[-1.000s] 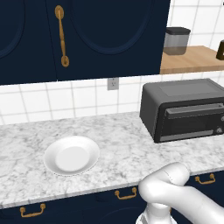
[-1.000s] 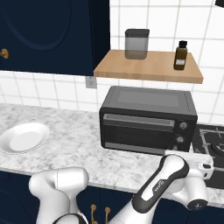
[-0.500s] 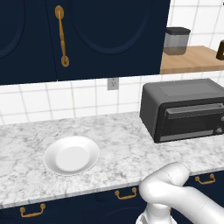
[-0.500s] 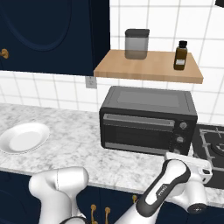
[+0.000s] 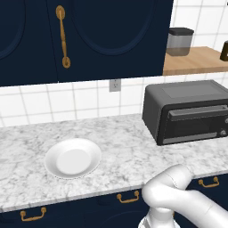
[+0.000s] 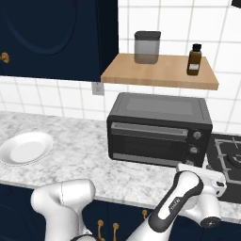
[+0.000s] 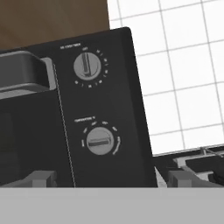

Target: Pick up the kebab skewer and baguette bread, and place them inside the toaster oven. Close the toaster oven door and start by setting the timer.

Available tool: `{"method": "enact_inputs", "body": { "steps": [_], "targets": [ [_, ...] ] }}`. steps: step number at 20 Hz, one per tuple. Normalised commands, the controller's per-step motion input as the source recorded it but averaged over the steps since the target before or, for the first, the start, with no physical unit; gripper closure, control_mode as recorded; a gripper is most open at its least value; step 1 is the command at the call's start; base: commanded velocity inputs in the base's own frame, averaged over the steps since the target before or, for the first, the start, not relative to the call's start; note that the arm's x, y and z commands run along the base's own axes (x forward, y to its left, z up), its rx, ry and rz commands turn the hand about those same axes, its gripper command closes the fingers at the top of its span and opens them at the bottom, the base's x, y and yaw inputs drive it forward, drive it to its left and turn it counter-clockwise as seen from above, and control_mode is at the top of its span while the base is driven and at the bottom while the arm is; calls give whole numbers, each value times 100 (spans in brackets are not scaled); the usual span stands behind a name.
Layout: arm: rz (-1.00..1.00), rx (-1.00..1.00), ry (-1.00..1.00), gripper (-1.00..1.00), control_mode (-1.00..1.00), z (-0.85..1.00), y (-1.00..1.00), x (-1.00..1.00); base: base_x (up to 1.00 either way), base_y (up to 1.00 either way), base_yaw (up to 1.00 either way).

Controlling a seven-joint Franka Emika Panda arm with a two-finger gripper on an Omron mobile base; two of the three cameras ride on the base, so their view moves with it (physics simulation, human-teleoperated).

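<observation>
The toaster oven stands on the counter with its glass door upright and shut, grey bar handle along the top. It also sits at the right in the left base view. My gripper is open just in front of the oven's right-side panel. Its fingertips stand wide apart below the upper knob and the lower knob, touching neither. My hand hangs off the oven's front right corner. The kebab skewer and baguette bread are out of view.
A white plate lies bare on the marble counter at the left. Above the oven, a wooden shelf carries a grey canister and a brown bottle. A stove burner sits right of the oven.
My forearm and hand have shifted slightly down in the picture. The oven, its door and the plate have not moved.
</observation>
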Motion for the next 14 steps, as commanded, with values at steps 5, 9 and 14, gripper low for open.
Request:
{"method": "enact_inputs", "body": {
  "steps": [5, 9, 14],
  "targets": [
    [0, 0, 0, -100, -100, -27, -1, -4, 0, 0, 0],
    [0, 0, 0, -100, -100, -10, 0, 0, 0, 0, 0],
    [0, 0, 0, -100, -100, -37, 0, 0, 0, 0, 0]
  ]
}}
